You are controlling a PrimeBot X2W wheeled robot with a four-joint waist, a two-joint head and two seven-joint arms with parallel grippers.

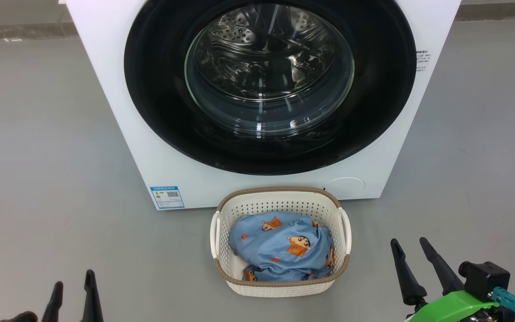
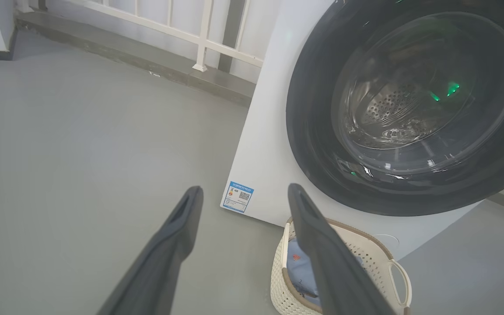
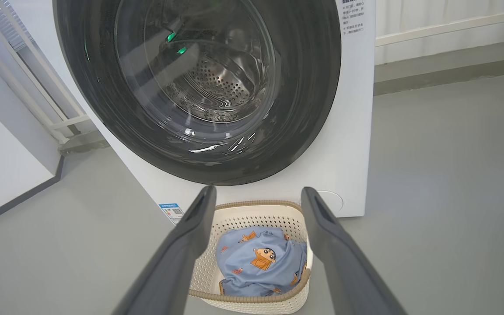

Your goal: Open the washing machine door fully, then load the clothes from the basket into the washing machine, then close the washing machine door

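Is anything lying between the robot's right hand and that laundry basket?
No. In the head view, the stretch between the right hand and the basket is bare grey floor, with nothing lying on it.

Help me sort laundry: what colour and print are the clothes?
The clothes: light blue, orange-brown cartoon figures; head view best.

Laundry corner, materials and finishes.
Large white front-loading washing machine (image 1: 119, 112): smooth casing with a soft sheen. Its round washing machine door (image 1: 159, 89): wide black rim, glossy and smooth. At the centre, a clear bulging glass bowl (image 1: 268, 76) with bright reflections. Perforated drum (image 1: 239, 31) behind it: shiny metal. Small cream-white basket (image 1: 280, 203): matt perforated plastic with a brown woven-look rim. Light blue printed clothes (image 1: 280, 246): soft creased cloth. Blue label (image 1: 167, 197): flat printed sticker. Grey floor (image 1: 38, 156): smooth, matt. Long dark fingers of the right gripper (image 3: 258, 188): matt.
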